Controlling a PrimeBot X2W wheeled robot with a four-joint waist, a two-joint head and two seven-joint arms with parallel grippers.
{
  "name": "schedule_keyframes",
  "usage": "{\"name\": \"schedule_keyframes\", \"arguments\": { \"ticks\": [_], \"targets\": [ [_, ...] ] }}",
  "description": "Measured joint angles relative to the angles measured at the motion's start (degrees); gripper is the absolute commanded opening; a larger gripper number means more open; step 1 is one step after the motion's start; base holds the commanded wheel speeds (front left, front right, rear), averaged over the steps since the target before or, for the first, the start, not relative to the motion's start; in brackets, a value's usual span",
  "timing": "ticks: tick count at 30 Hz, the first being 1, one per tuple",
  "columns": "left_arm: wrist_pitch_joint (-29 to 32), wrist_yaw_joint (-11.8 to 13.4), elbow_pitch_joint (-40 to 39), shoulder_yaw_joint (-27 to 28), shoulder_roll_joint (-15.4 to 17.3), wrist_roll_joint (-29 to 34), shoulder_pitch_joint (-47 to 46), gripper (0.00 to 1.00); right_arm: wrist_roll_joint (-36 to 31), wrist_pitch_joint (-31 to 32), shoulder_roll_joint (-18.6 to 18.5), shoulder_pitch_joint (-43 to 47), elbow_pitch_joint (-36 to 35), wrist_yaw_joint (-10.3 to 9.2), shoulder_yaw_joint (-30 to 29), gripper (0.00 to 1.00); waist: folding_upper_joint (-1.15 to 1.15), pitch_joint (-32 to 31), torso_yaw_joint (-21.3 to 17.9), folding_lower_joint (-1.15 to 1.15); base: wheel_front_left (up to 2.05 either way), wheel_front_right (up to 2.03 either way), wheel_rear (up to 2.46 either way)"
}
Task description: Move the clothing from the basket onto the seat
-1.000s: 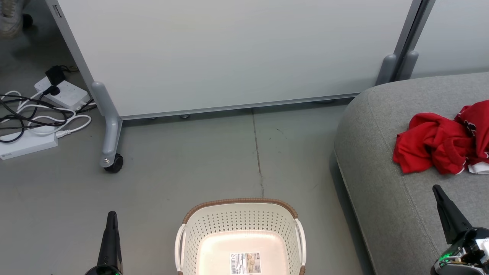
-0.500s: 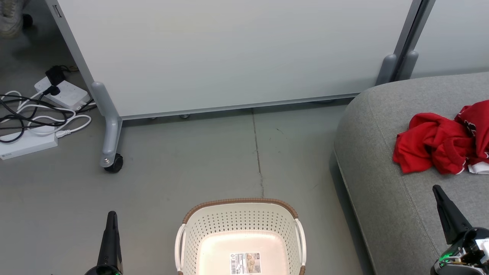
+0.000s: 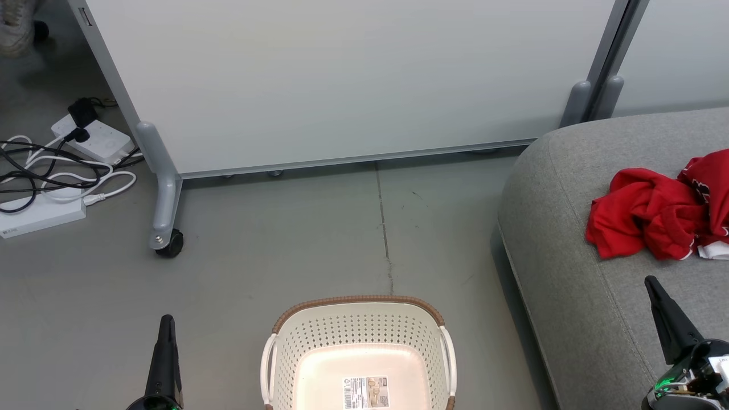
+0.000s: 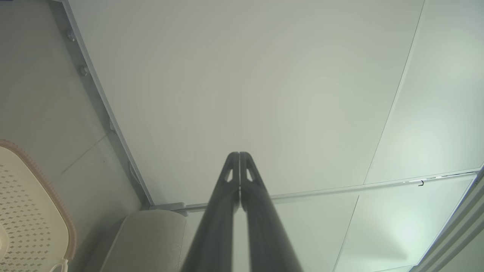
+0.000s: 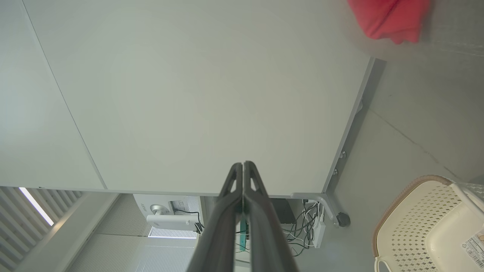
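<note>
Red clothing [image 3: 660, 210] lies bunched on the grey seat [image 3: 575, 273] at the right; the right wrist view catches a red corner of the clothing [image 5: 389, 19]. The cream basket [image 3: 357, 319] stands on the floor at the bottom centre, its bottom bare but for a paper label [image 3: 365, 392]. It appears too in the left wrist view as the basket [image 4: 30, 211] and in the right wrist view as the basket [image 5: 416, 219]. My left gripper [image 3: 166, 322] is shut left of the basket, its tips [image 4: 239, 155] pressed together. Over the seat's front part, my right gripper [image 3: 651, 280] is shut, holding nothing.
A pale grey wheeled partition panel [image 3: 342, 85] stands behind the basket, its caster [image 3: 169, 244] at the left. Power strips and tangled cables [image 3: 57, 171] lie on the floor at the far left. A shoe [image 3: 14, 28] shows at the top left corner.
</note>
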Motion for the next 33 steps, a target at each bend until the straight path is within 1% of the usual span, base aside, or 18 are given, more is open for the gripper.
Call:
{"name": "schedule_keyframes", "arguments": {
  "ticks": [33],
  "targets": [
    [0.1,0.0,0.0,0.0,0.0,0.0,0.0,0.00,-0.5,0.4,0.4,-0.2,0.0,0.00,-0.5,0.00,0.00,0.0,0.0,0.00,0.00,0.00,0.00]
  ]
}}
